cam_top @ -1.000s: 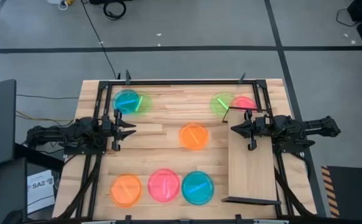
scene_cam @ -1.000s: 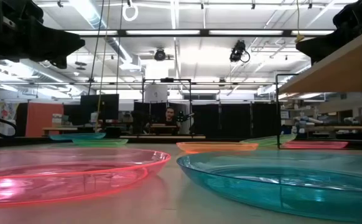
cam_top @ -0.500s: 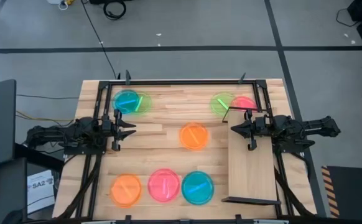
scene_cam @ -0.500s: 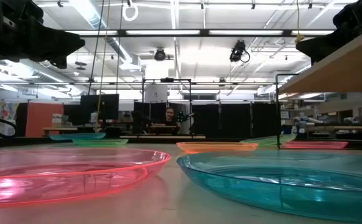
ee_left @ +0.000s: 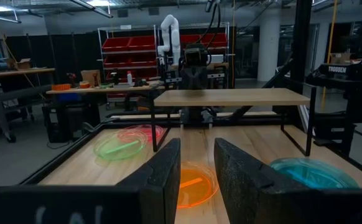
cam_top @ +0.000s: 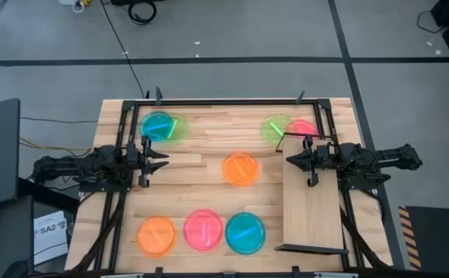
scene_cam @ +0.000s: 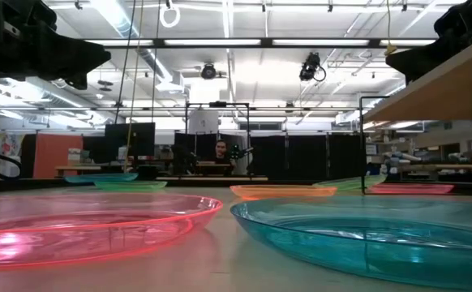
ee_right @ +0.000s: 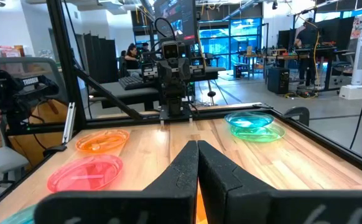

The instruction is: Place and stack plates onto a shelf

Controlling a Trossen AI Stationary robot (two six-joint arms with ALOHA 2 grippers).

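Between both grippers: orange plate point(cam_top: 240, 168), shelf point(cam_top: 313, 212) right of it. Right gripper point(cam_top: 295, 160) nearer, fingers together; left gripper point(cam_top: 161, 158) slightly parted, empty.

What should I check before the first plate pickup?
1. Shelf bare of plates: ok.
2. Left gripper open, holding nothing: ok.
3. Right gripper shut, above the shelf's far end; needs opening: not ok.
4. Orange plate lies alone at table centre, between both grippers: ok.
5. Blue plate overlaps a green plate; separate grab needed: not ok.
6. Which of that pair is on top: cannot tell.
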